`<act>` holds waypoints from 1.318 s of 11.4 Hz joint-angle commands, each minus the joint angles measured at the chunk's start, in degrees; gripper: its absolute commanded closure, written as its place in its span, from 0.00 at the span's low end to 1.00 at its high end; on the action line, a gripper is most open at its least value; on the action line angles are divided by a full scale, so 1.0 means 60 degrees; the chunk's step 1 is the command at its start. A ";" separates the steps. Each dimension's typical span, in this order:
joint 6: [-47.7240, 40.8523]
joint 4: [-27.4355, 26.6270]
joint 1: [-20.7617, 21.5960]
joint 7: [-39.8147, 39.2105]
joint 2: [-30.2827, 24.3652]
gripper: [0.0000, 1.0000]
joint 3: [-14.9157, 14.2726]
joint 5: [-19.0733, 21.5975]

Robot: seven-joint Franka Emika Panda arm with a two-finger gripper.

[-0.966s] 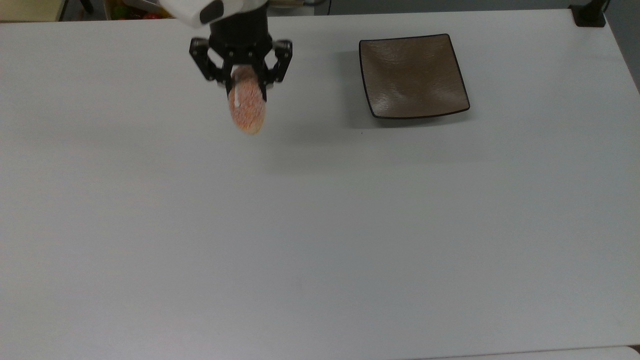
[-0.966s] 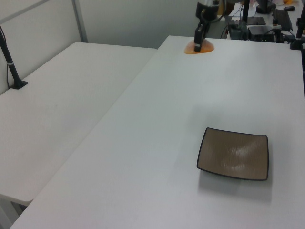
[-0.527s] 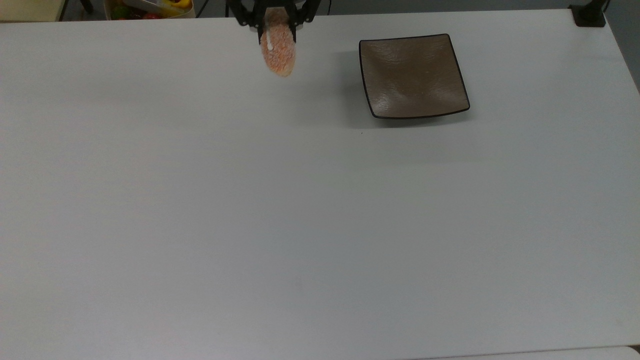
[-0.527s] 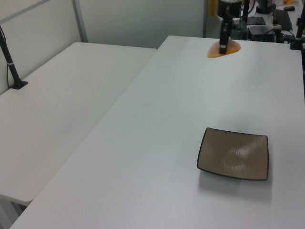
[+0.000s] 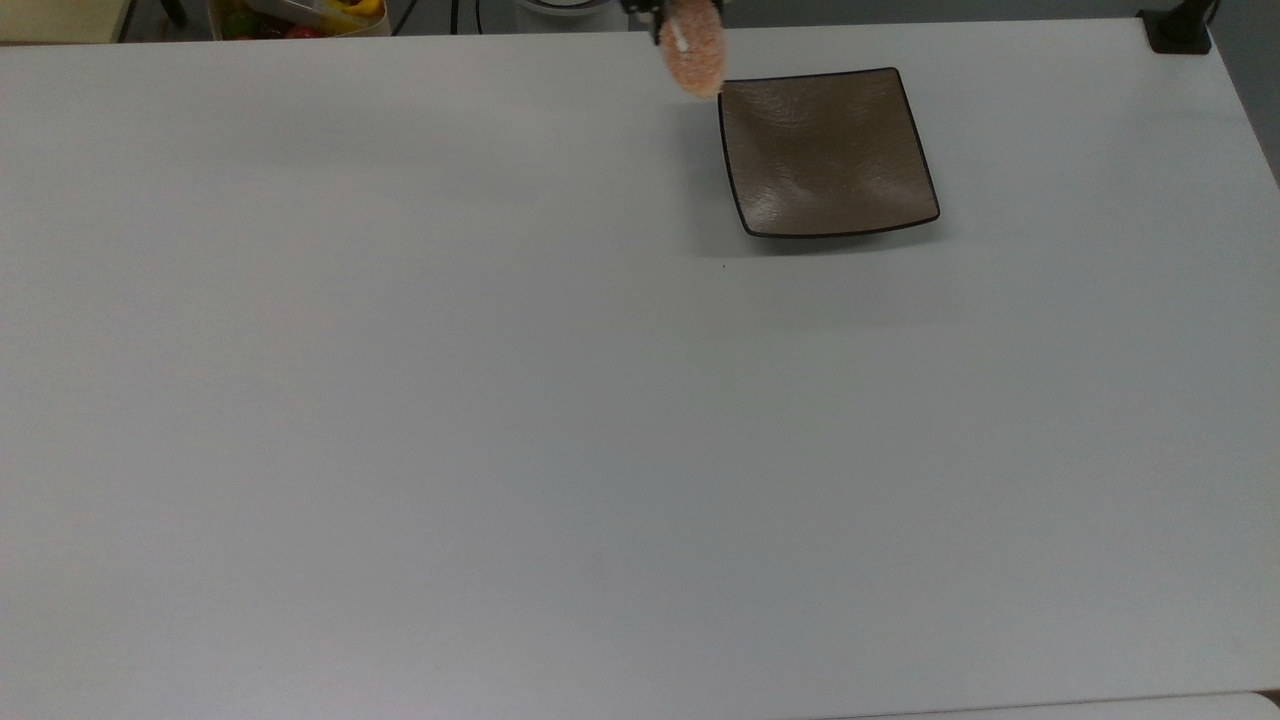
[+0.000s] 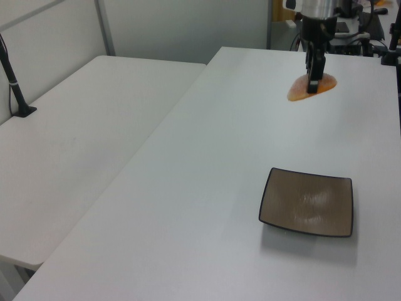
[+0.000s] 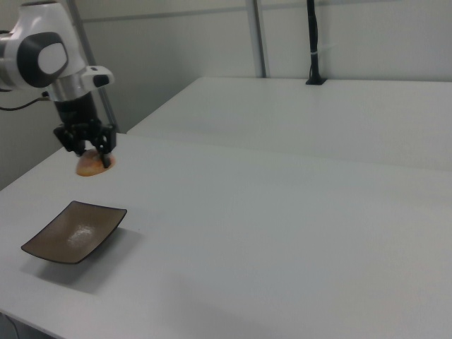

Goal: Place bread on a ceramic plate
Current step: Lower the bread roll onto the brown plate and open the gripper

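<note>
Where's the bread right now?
The bread hangs off the table, held in the gripper, at the top view's upper edge, just beyond the ceramic plate's upper-left corner.

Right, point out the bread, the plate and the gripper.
bread [image 5: 694, 60], top view, middle of its speckled crust.
plate [image 6: 307, 202], left view, its bare centre.
gripper [image 7: 87, 150], right view, midway between the fingertips, clamped on the bread.

A wide white table [image 5: 500, 400] carries the scene, its surface smooth and matte. The ceramic plate [image 5: 826, 152] lies flat on it, toward the far edge and to the right of centre in the top view, casting a soft shadow on the tabletop. In the left view, a second white table [image 6: 81, 138] adjoins it on the left.
</note>
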 commanded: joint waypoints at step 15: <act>0.4878 -0.2676 0.0880 0.6144 0.2443 0.49 0.2477 -0.2544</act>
